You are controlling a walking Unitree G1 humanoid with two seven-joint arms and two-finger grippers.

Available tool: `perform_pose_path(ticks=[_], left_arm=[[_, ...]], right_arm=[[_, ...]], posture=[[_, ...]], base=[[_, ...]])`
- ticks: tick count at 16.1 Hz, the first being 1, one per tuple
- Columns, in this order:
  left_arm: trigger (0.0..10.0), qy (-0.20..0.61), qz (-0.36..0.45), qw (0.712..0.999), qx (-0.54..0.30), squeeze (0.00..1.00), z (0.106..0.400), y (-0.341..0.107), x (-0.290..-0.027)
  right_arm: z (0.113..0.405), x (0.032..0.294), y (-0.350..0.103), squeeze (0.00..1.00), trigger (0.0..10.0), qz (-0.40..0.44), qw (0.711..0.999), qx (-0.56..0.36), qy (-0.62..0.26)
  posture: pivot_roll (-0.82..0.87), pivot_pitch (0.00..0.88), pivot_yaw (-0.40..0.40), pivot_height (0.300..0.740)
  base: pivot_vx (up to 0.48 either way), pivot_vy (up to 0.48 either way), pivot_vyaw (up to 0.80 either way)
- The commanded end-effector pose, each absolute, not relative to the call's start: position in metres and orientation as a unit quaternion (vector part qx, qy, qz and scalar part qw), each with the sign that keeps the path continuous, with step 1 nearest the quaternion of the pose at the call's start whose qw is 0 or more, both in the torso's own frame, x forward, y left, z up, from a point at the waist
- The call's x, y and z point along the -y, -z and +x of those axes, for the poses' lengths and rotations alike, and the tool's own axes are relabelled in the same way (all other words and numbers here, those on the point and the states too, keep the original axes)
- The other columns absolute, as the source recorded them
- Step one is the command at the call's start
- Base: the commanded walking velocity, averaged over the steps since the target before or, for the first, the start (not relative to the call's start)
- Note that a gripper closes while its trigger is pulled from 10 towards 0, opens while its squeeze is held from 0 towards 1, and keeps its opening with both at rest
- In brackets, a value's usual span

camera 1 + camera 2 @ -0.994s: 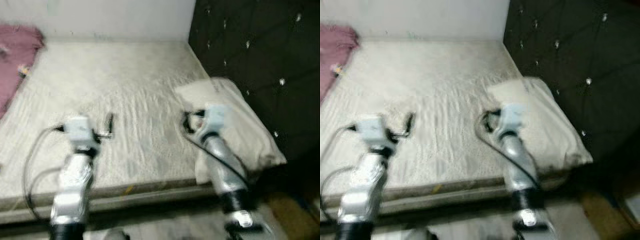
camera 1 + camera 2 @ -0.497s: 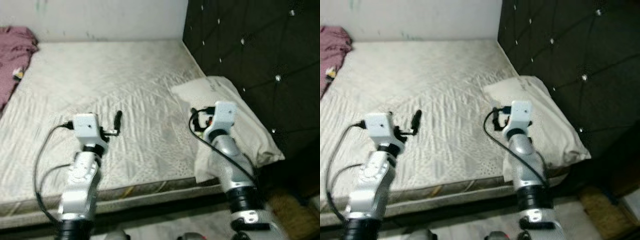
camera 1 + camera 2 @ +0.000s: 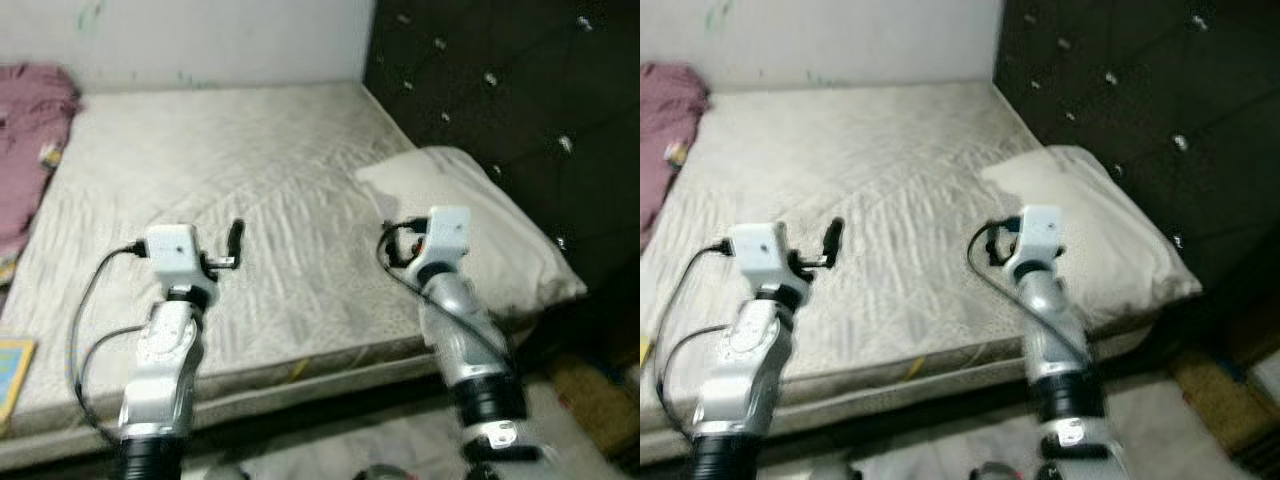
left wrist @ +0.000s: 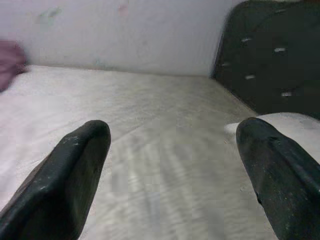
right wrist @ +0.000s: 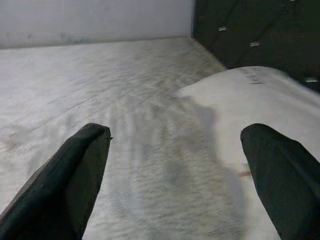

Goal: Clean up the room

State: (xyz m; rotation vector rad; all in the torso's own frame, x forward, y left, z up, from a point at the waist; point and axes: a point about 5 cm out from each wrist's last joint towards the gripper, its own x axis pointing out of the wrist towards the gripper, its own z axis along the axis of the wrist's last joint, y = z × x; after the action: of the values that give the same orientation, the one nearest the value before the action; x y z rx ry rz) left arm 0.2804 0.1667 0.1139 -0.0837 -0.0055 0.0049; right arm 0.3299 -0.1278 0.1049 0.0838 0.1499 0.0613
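Left eye view: bare mattress (image 3: 230, 180), white pillow (image 3: 480, 220) against dark tufted headboard (image 3: 520, 100); pink blanket (image 3: 30, 130) at far left corner. Left gripper (image 4: 170, 180) and right gripper (image 5: 175, 180) both spread wide, empty, above mattress. Pillow print unreadable

Bare mattress (image 3: 250, 170), white wall (image 3: 200, 40), black tufted headboard (image 3: 500, 90).

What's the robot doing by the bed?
The robot stands at the edge of a bare mattress, both arms held out over it. The left gripper and right gripper have their jaws open and hold nothing. A white pillow lies by the dark headboard, just beyond the right gripper. A pink blanket sits at the far left.
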Motion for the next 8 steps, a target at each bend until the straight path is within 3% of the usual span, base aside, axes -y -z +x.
perform_pose_path(ticks=[1,8], left_arm=[[10.0,-0.002,-0.042,0.999,0.004,0.00,0.2817,-0.1158,-0.1668],[10.0,0.000,-0.045,0.999,0.004,0.00,0.2814,-0.1151,-0.1656]], right_arm=[[0.3323,0.1272,-0.1093,0.00,10.0,0.038,0.996,-0.070,-0.034],[0.3322,0.1278,-0.1074,0.00,10.0,0.036,0.996,-0.075,-0.035]], posture=[[-0.04,0.000,-0.041,0.740],[-0.04,0.000,-0.043,0.740]], base=[[0.000,0.480,0.00],[0.000,0.480,-0.07]])
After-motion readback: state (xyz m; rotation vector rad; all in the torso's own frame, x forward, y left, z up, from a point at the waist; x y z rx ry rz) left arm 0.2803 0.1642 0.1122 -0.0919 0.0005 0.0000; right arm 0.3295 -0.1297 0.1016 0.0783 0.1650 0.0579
